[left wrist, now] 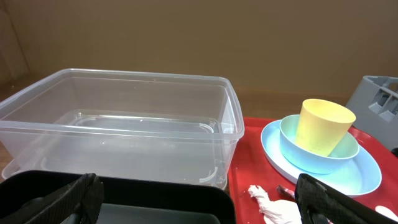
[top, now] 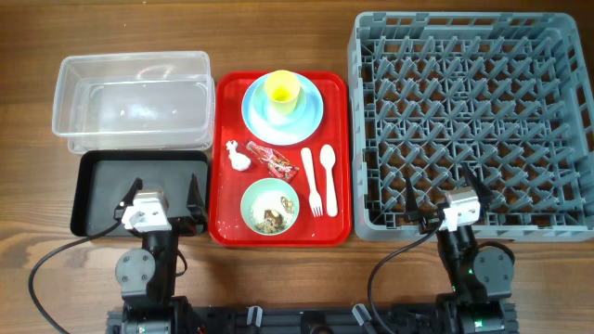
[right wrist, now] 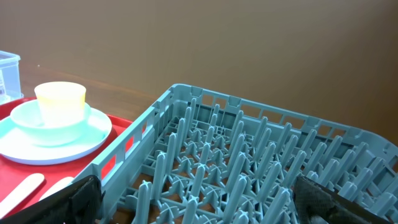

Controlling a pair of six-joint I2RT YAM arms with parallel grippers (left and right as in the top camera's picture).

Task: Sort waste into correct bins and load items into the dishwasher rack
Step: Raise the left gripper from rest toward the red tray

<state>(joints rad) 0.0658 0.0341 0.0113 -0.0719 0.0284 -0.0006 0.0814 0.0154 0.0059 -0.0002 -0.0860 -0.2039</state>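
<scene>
On the red tray (top: 223,139): a yellow cup (top: 282,89) stands in a light-blue bowl on a light-blue plate (top: 314,113). A white tissue (top: 239,156) and a red wrapper (top: 277,164) lie mid-tray, with a white fork (top: 311,181) and spoon (top: 328,173) to their right. A pale-green bowl (top: 270,206) holds brown-and-white scraps. The clear tub (top: 135,100) and black tray (top: 102,190) are at left, the grey rack (top: 473,121) at right. My left gripper (top: 165,197) is open over the black tray's near edge. My right gripper (top: 445,197) is open over the rack's near edge.
The left wrist view shows the clear tub (left wrist: 118,130), cup (left wrist: 323,126) and tissue (left wrist: 273,208). The right wrist view shows the rack's pegs (right wrist: 249,168) and the cup (right wrist: 60,99). Bare wooden table (top: 28,139) surrounds everything.
</scene>
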